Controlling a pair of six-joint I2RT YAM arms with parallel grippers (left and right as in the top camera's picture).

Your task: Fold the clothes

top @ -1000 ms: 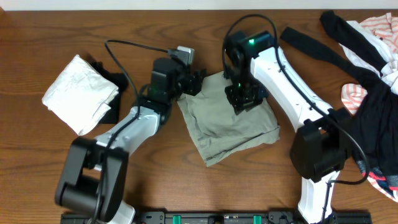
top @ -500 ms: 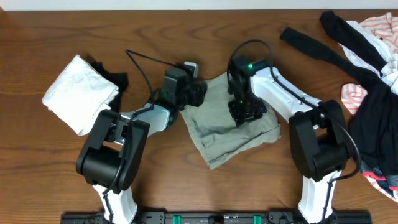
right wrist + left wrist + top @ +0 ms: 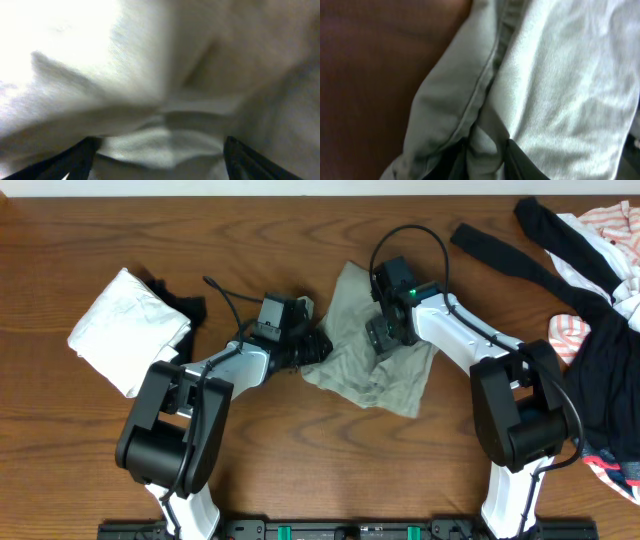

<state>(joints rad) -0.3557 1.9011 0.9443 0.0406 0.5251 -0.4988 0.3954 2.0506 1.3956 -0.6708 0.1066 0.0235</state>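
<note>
The clothes, pale sage shorts (image 3: pixel 395 380), lie rumpled at the table's middle, one flap reaching toward the far side. My left gripper (image 3: pixel 318 348) sits at their left edge. In the left wrist view it (image 3: pixel 487 162) is shut on a fold of the shorts (image 3: pixel 560 75), pinched between the dark fingers (image 3: pixel 520 165). My right gripper (image 3: pixel 383 340) is pressed down over the middle of the shorts. In the right wrist view it (image 3: pixel 160 155) is open, its fingers (image 3: pixel 80 157) set wide apart, and blurred cloth (image 3: pixel 165 75) fills the view and bulges between them.
A white folded cloth bundle (image 3: pixel 130 330) lies at the left with a black piece (image 3: pixel 185 310) beside it. Black and pink-and-white striped garments (image 3: pixel 600 290) are heaped at the right edge, with a black strip (image 3: pixel 495 250) trailing toward the middle. Brown wooden table (image 3: pixel 300 460).
The left gripper has closed on the shorts' left edge. The right gripper has opened wide. The shorts changed from a squarish fold into a rumpled shape with a flap toward the far side.
</note>
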